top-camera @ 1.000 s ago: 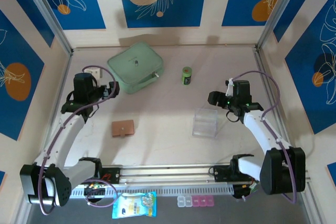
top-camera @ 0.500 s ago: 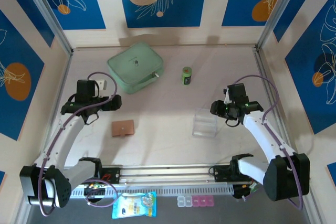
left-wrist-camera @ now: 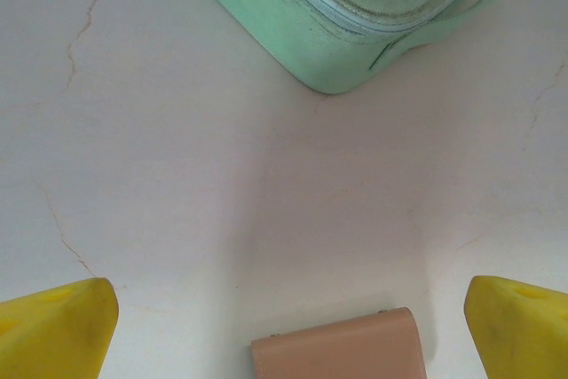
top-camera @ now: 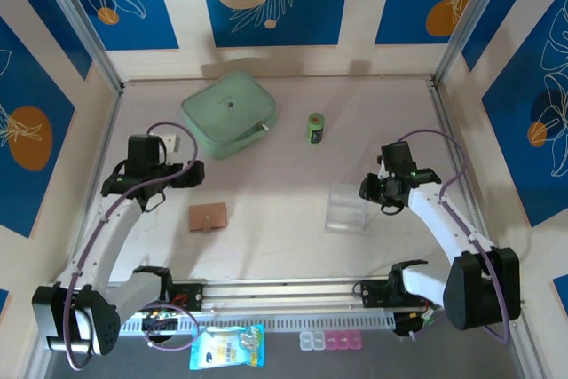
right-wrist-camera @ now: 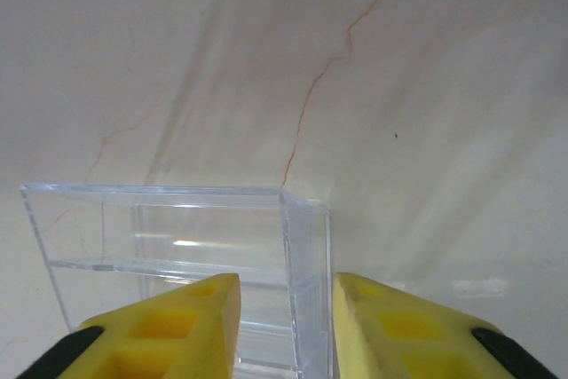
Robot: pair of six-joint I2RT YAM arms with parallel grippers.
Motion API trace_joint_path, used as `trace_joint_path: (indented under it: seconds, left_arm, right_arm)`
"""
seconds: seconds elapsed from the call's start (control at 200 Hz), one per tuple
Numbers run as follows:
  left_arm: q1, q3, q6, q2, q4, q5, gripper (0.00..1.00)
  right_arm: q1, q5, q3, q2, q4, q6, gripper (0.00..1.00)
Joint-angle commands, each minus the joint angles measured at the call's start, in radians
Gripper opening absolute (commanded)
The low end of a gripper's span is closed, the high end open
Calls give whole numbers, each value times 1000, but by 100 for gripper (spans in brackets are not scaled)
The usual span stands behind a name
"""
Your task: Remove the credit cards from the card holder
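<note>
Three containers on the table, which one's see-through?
The clear plastic box, by the right end effector; the green zip case and tan card holder are opaque.

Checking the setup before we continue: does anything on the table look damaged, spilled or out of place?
Only hairline cracks in the table top, seen in both wrist views. The card holder lies flat and closed; nothing is spilled.

Right hand (right-wrist-camera: 286,308) narrowed astride clear box (right-wrist-camera: 177,228) wall; left hand (top-camera: 186,173) neared card holder (top-camera: 208,217).
</note>
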Motion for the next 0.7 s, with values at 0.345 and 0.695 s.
trace_joint_path:
  seconds: [0.345, 0.695]
  left_arm:
    - [-5, -12, -9, -12, -30, 38, 100]
    - [-6, -25, -68, -15, -57, 79, 100]
  right_arm:
    - [6, 2, 29, 64, 41, 7, 25]
    - [2, 12, 68, 143, 50, -5, 22]
